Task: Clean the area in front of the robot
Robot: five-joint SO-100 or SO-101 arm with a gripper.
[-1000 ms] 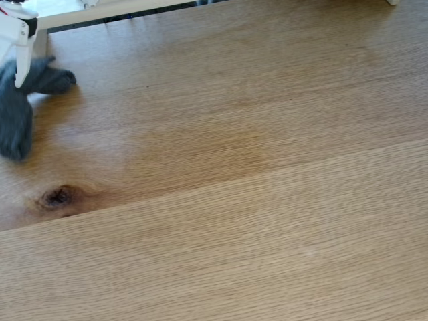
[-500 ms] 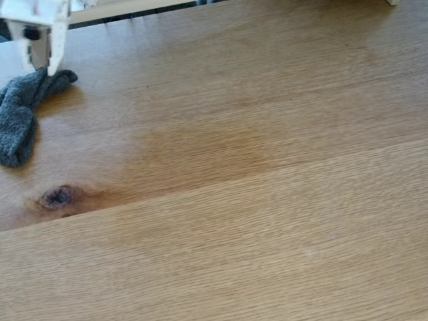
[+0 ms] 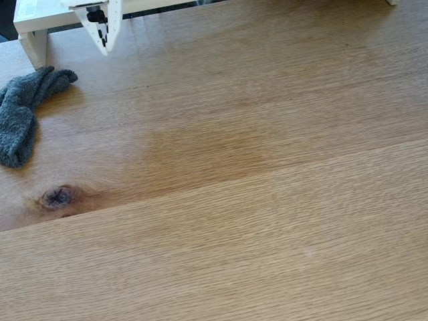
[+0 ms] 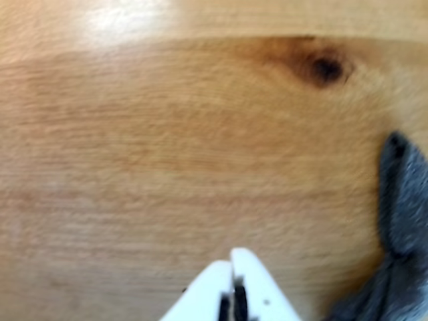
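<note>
— While hanging over the far left of the tabletop (image 3: 267, 200), pointing down with the white gripper (image 3: 105, 48) in the fixed view. Touching anything?

— Not touching the wood, going by the fixed view; sitting above it, near the top edge, on the white arm (image 3: 47, 12).

— And the fingers?

— Pressing together in the wrist view, tips of the gripper (image 4: 232, 259) meeting with nothing between them. Gripping no cloth.

— Lying where, then, the grey cloth (image 3: 23, 114)?

— Lying loose on the wood at the left edge in the fixed view, down and to the left of the gripper, clearly apart from it. Showing in the wrist view as a blurred grey cloth (image 4: 401, 227) at the right side, beside the fingertips but not between them.

— And the knot?

— Sitting as a dark knot (image 3: 57, 196) just below the cloth in the fixed view, close to the long seam (image 3: 267, 175) between boards. Appearing in the wrist view as a knot (image 4: 326, 67) near the top right, above the cloth.

— Stretching how far, the wood?

— Spreading bare and wide to the right of the gripper.
</note>
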